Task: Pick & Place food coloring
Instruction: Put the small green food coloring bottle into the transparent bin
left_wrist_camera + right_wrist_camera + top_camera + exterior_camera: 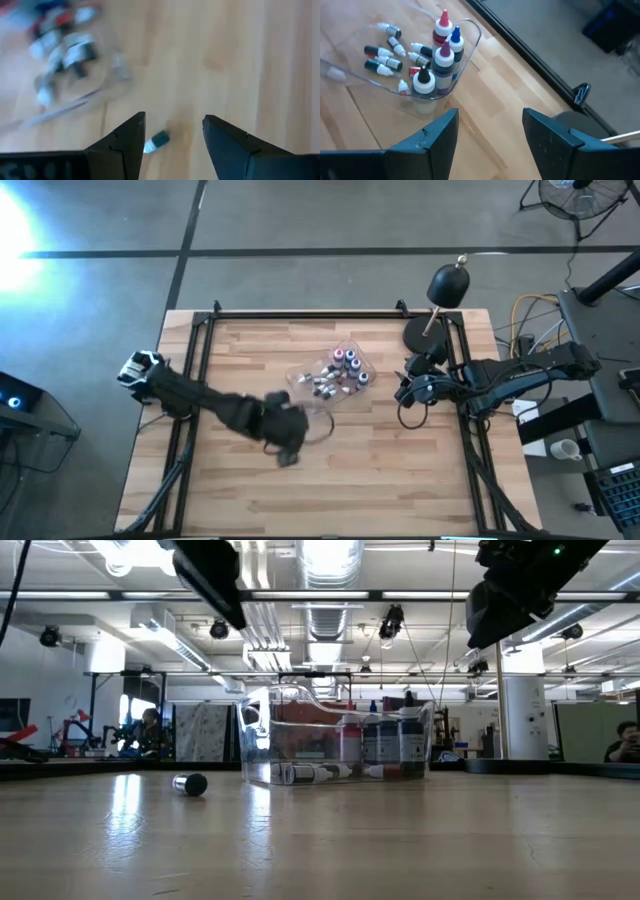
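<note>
A clear plastic tray point(335, 375) stands on the wooden table and holds several small food coloring bottles. Some stand upright point(442, 55) and some lie flat point(385, 57). One dark bottle with a white cap point(156, 141) lies on its side on the bare wood left of the tray; it also shows in the low view point(190, 783). My left gripper point(174, 120) hangs open above this bottle, one finger on each side, touching nothing. In the high view my left gripper point(288, 432) hides the bottle. My right gripper point(403, 392) is open and empty, right of the tray.
A black domed lamp point(450, 284) with a round base point(424, 335) stands at the table's far right corner, just behind my right arm. A black metal frame point(300, 316) runs along the table's edges. Bare wood lies toward the near edge point(330, 490).
</note>
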Tool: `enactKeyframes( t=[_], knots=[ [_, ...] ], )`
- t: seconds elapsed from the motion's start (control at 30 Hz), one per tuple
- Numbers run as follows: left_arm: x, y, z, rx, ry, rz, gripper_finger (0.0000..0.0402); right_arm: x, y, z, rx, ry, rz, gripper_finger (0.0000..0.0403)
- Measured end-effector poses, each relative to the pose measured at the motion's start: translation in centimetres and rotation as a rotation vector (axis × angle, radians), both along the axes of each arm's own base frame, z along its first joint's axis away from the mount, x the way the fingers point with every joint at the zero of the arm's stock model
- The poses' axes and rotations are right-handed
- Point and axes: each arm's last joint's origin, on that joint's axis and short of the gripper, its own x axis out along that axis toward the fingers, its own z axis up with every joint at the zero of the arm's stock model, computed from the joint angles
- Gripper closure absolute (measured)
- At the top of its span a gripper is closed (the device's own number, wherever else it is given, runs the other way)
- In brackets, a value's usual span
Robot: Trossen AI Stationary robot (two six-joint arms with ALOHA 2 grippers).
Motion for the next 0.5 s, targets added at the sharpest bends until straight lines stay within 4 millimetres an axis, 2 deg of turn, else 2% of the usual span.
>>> enactKeyframes(
  t=[0.07,0.17,0.37,0.5],
  knots=[
    [-0.3,-0.8,-1.6,0.085,0.058,-0.205,0.0230,0.0,0.0,0.0,-0.020,0.024,0.024,0.0188],
    [-0.6,-0.9,-4.5,0.186,0.145,-0.378,0.0230,0.0,0.0,0.0,-0.034,0.040,0.041,0.0188],
    [-1.1,0.8,-8.7,0.192,0.251,-0.517,0.0229,0.0,0.0,0.0,-0.031,0.037,0.038,0.0188],
    [-1.5,1.9,-10.2,0.174,0.287,-0.506,0.0229,0.0,0.0,0.0,-0.025,0.031,0.033,0.0188]
  ],
)
